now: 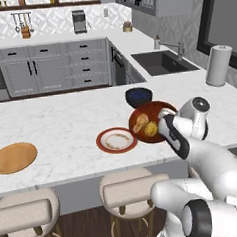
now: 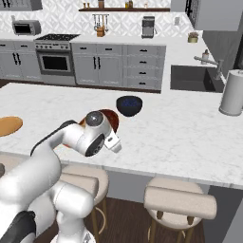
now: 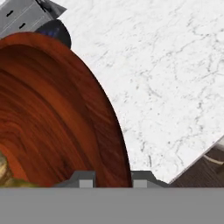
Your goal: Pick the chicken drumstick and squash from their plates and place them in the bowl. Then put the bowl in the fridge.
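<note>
Starting at the counter's left: tan plate, bare, well apart from the rest. White plate with red-brown rim further right, bare too. Just right of it, near or touching, the bowl, reddish-brown, with drumstick and squash lying inside, side by side, touching. Blue bowl just behind it. Gripper sits at the bowl's right rim, hidden by the wrist from both base cameras. Hand camera shows one fingertip inside the rim, the other outside on the marble side: jaws pinched tight on the bowl's wall. Bowl is tilted, its gripped side lifted off the counter. Sink and paper towel roll far right. Fridge not seen.
</note>
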Tool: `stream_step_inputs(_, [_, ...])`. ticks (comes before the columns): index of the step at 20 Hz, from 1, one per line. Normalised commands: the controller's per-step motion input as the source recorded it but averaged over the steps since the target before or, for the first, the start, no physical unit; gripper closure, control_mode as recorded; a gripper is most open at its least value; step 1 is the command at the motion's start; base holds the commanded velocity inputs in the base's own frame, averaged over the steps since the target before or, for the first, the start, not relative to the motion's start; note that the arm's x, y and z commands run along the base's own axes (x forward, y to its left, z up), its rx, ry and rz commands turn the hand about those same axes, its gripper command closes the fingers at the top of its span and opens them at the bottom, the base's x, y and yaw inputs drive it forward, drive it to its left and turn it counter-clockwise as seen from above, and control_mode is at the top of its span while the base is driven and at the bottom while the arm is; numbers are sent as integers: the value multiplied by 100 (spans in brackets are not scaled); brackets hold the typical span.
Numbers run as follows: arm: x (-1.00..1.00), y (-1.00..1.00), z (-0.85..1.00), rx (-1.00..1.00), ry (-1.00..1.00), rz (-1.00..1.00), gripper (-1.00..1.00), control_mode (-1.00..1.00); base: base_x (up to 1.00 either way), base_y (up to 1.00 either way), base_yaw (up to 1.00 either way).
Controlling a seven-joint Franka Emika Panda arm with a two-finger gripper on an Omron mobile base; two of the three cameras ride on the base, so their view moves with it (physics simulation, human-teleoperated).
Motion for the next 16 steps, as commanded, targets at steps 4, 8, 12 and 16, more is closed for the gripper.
stream_step_inputs(4, [-58, 52, 36, 18, 2, 0, 100, -100, 0, 0, 0])
stream_step_inputs(8, [-58, 37, 4, 21, 0, 0, 100, -100, 0, 0, 0])
stream_step_inputs(12, [-44, 19, 7, 20, 0, 0, 100, -100, 0, 0, 0])
stream_step_inputs(16, [-19, 25, 19, 2, 2, 0, 100, -100, 0, 0, 0])
